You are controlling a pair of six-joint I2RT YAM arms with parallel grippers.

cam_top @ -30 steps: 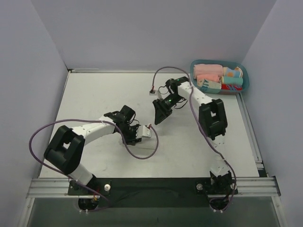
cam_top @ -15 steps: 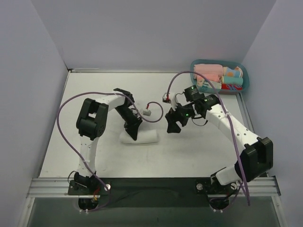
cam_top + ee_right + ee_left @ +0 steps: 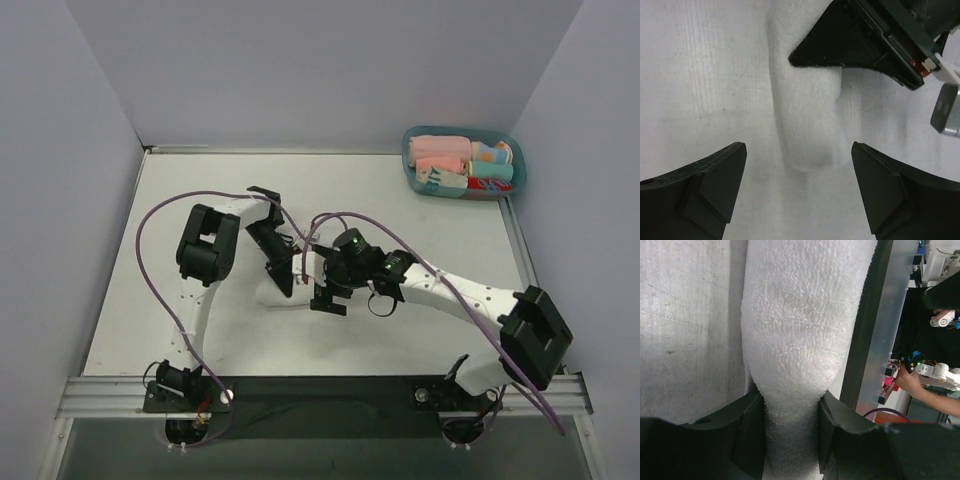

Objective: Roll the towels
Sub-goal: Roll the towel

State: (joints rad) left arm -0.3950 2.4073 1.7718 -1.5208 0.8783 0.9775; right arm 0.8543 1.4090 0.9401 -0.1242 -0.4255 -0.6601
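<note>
Two pincers meet at one rolled white towel lying on the counter. The left pincer is clenched around the roll, one finger pressed into each side, and the finger bases are cut off at the bottom of its wrist view. The right pincer hangs released over the roll's rounded end, with its fingers spread wide and clear of the cloth on either side. From overhead both arms cover only part of the towel, leaving its left part plainly showing. A teal basket of rolled coloured cloths sits in the far right corner, well apart.
</note>
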